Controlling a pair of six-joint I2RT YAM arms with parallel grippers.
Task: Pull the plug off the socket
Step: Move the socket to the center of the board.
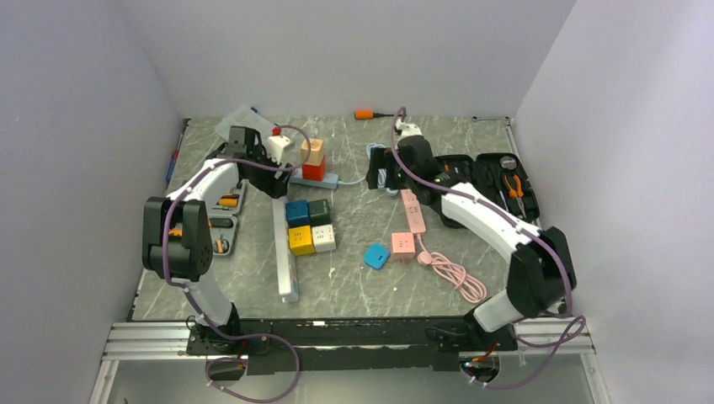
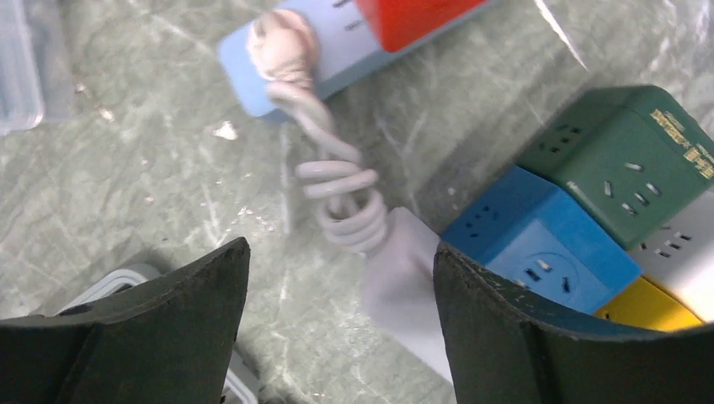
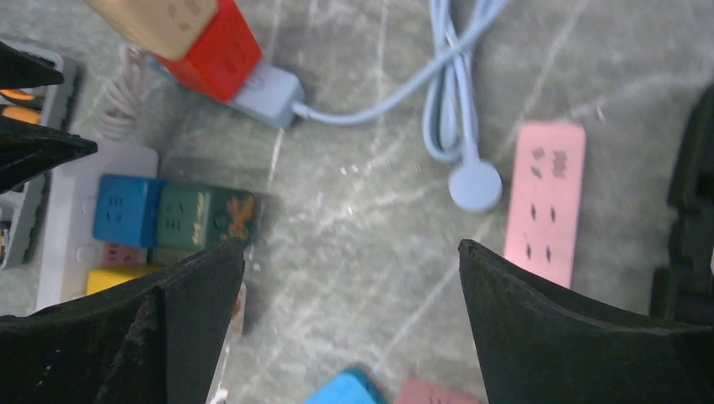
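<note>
A pale plug [image 2: 282,46] sits in the end of the light blue socket strip [image 2: 244,71], next to a red cube [image 2: 412,17]. Its coiled grey cord [image 2: 345,202] runs down to a long white power strip [image 2: 404,295]. My left gripper [image 2: 341,261] hangs open above the coil and the white strip's end, short of the plug, with nothing between its fingers. From above, the left gripper [image 1: 271,181] is just left of the blue strip [image 1: 324,179]. My right gripper [image 3: 349,252] is open over bare table, right of the strip [image 3: 265,88].
Blue [image 2: 539,252], green [image 2: 623,160] and yellow [image 2: 644,307] socket cubes crowd the left gripper's right finger. A pink strip [image 3: 543,202], the blue strip's cable and round plug [image 3: 474,185] lie under the right arm. Tool cases stand at the left [image 1: 223,210] and right [image 1: 497,181].
</note>
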